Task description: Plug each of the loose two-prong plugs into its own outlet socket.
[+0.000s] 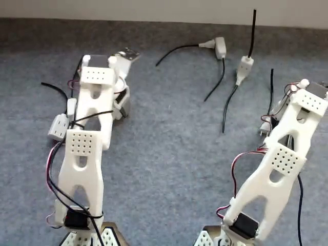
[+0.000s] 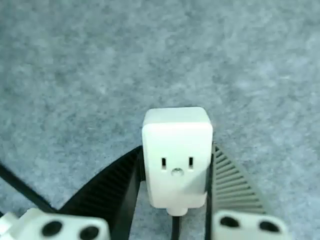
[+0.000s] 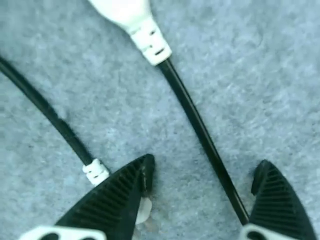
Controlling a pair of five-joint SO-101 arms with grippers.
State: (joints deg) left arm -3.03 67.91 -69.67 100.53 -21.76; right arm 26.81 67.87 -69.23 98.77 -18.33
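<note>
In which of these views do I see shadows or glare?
High view: even, soft light, only faint shadows on the grey carpet. Left wrist view: the socket block is softly shaded across its lower face, no glare. Right wrist view: the white connector is very bright, and the cord throws a thin shadow.

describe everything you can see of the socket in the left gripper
The socket is a white, plastic-looking block with rounded corners. Its face has two narrow slots and a rounder hole, all empty. A black cord leaves its end nearest the wrist. It sits in the left gripper, whose ribbed black fingers are closing on its two sides. Grey carpet lies beneath; whether it touches that I cannot tell.
</note>
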